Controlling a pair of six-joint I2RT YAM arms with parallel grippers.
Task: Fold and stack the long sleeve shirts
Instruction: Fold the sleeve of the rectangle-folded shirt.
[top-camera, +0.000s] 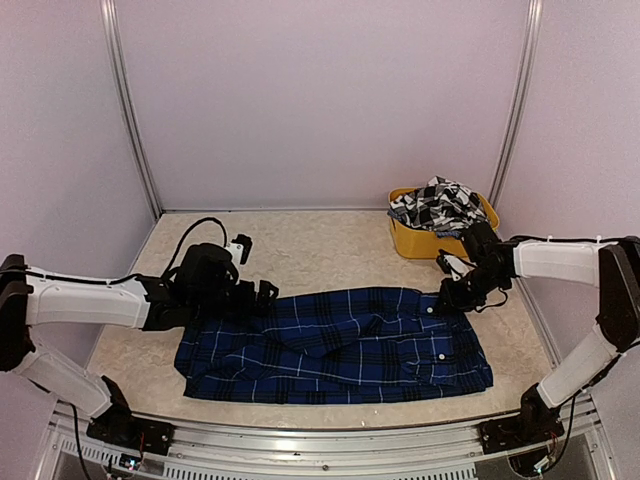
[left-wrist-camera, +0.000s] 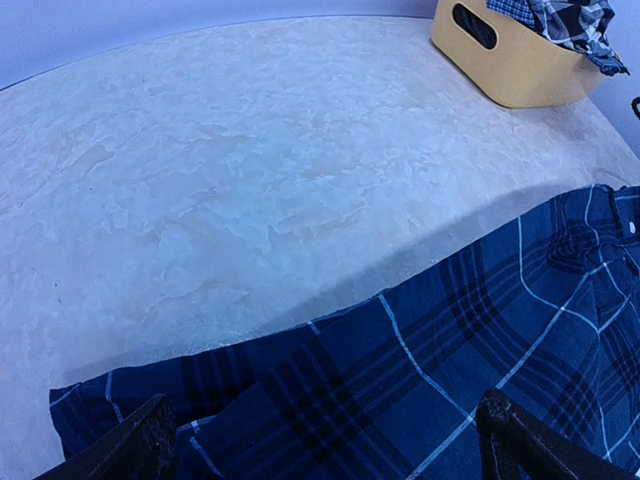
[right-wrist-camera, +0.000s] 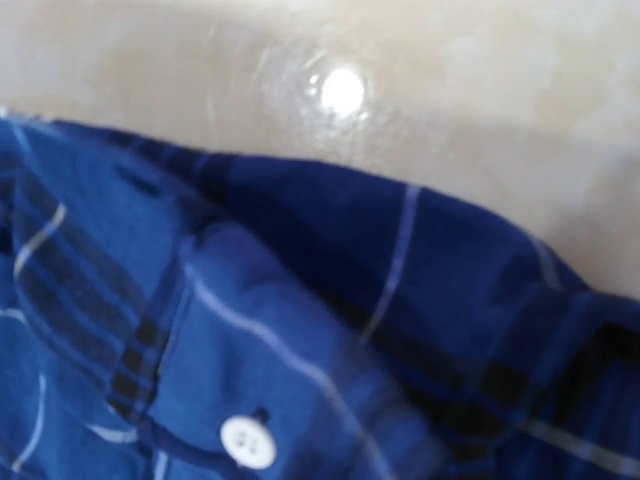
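The royal blue plaid long sleeve shirt lies spread flat across the front of the table. My left gripper hovers over its upper left edge, fingers wide apart and empty; in the left wrist view the cloth fills the space between the fingertips. My right gripper sits at the shirt's upper right corner. The right wrist view is blurred and very close on the blue cloth with a white button; its fingers do not show. A black-and-white checked shirt is bundled in the tub.
The yellow plastic tub stands at the back right, just behind the right gripper, also in the left wrist view as the tub. Pale walls with metal posts close in the table. Bare tabletop lies behind the blue shirt.
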